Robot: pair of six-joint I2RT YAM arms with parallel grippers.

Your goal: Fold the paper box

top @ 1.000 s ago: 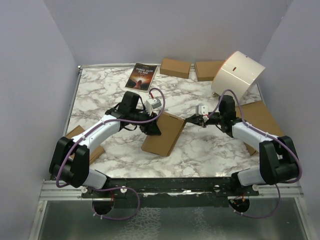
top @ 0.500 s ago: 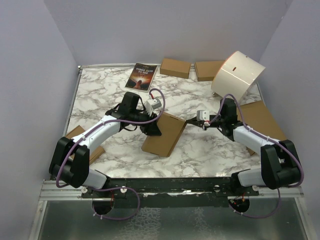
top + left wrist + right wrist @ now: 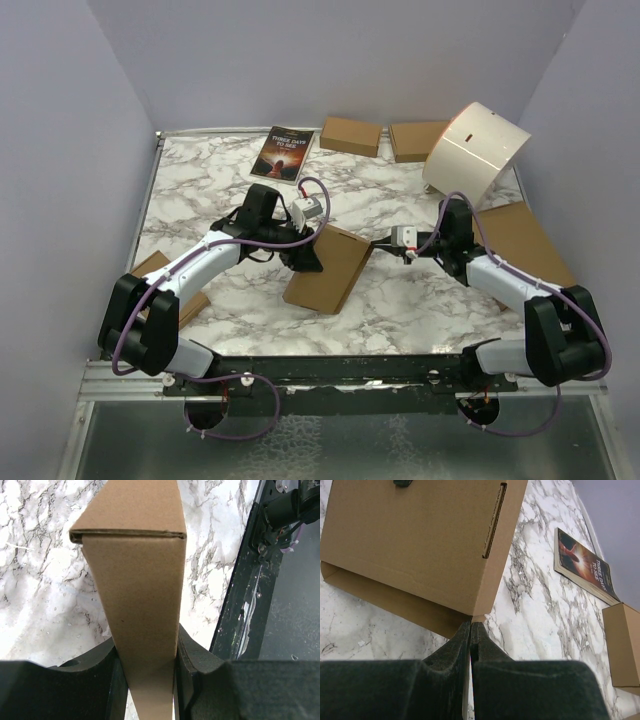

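Observation:
The paper box point(image 3: 330, 268) is a closed, flat brown cardboard mailer lying aslant at the table's middle, its far side raised. My left gripper point(image 3: 308, 255) is shut on its left edge. In the left wrist view the box's narrow side wall point(image 3: 132, 575) runs between the pads, and the left gripper point(image 3: 147, 655) clamps it on both faces. My right gripper point(image 3: 378, 243) is shut, and its tip touches the box's right corner. In the right wrist view the lid point(image 3: 415, 535) with its slot fills the top, and the right gripper point(image 3: 471, 625) meets the corner under the lid.
A book point(image 3: 284, 152) lies at the back. Two small brown boxes point(image 3: 351, 135) point(image 3: 418, 140) sit beside it, and a white drum-shaped container point(image 3: 476, 150) stands at the back right. A large flat brown box point(image 3: 520, 245) lies under the right arm. Another brown box point(image 3: 160, 275) is at the left.
My right arm has crept forward, bringing its shut tip against the box's right corner. The left arm and the box have stayed put.

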